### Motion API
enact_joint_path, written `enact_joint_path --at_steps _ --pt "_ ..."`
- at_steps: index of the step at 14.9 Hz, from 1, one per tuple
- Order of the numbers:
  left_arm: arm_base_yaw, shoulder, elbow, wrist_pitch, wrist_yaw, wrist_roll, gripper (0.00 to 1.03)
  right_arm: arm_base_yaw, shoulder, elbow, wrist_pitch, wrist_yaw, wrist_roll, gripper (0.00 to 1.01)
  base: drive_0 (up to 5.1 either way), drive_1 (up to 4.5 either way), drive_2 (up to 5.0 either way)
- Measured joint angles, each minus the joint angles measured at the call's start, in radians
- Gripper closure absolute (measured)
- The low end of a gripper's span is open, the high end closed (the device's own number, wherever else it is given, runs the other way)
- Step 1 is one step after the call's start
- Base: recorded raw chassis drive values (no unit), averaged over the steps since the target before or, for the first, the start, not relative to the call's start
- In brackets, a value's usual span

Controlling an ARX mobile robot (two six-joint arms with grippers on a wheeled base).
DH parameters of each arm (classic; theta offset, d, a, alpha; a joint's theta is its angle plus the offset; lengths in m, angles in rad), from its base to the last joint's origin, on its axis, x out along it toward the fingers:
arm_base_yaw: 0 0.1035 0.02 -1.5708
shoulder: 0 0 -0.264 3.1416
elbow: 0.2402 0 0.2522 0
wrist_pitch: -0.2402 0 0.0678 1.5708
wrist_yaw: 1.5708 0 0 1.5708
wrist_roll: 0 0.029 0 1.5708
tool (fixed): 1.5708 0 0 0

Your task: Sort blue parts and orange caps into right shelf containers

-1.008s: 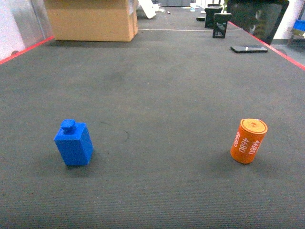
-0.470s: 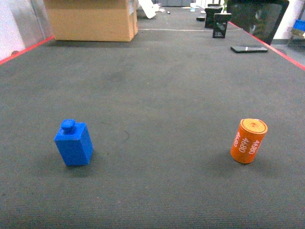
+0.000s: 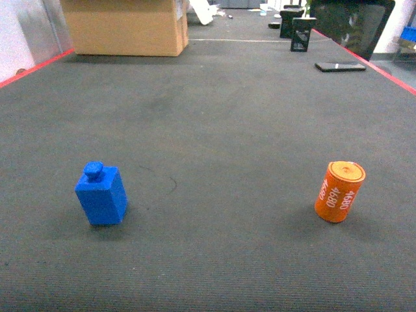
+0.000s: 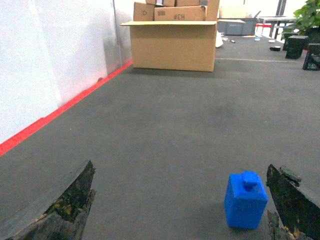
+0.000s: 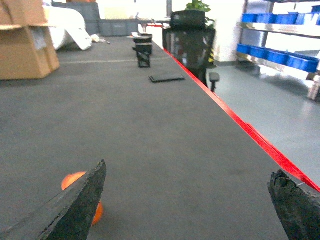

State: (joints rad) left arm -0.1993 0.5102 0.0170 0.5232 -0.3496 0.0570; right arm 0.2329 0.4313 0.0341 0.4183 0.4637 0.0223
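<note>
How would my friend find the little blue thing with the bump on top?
Look at the wide dark grey mat. Near its front left stands the blue part, far left of the orange cylinder. It is the only blue, boxy piece, with a round knob on top.

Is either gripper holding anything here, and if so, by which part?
Nothing is held. Both grippers are open: the blue part stands free between the left fingers, and the orange cylinder stands untouched on the mat.

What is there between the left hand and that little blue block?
Nothing visible. In the left wrist view, only bare dark mat lies between the open left hand and the blue part, which stands upright near the right finger.
</note>
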Motion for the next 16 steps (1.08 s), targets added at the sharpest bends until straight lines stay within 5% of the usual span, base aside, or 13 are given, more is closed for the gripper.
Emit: enact_joint_path --at_steps 1,2,5,9,16 --pt "0.016 0.286 0.050 0.248 0.047 -0.004 0.05 0.020 0.224 0.053 0.208 -0.009 -0.011 0.03 0.0 0.00 0.0" --pt "0.017 0.320 0.061 0.278 0.053 -0.005 0.05 0.023 0.252 0.063 0.233 -0.015 -0.011 0.03 0.0 0.00 0.0" --pt "0.028 0.818 0.298 0.600 0.114 -0.039 0.05 0.025 0.752 0.248 0.558 -0.090 -0.014 0.03 0.0 0.00 0.0" --pt "-0.062 1.226 0.500 0.630 0.107 -0.090 0.05 0.055 1.277 0.454 0.645 -0.116 0.029 0.03 0.0 0.00 0.0" --pt "-0.069 1.493 0.603 0.619 0.114 -0.110 0.05 0.062 1.519 0.537 0.665 -0.119 0.090 0.03 0.0 0.00 0.0"
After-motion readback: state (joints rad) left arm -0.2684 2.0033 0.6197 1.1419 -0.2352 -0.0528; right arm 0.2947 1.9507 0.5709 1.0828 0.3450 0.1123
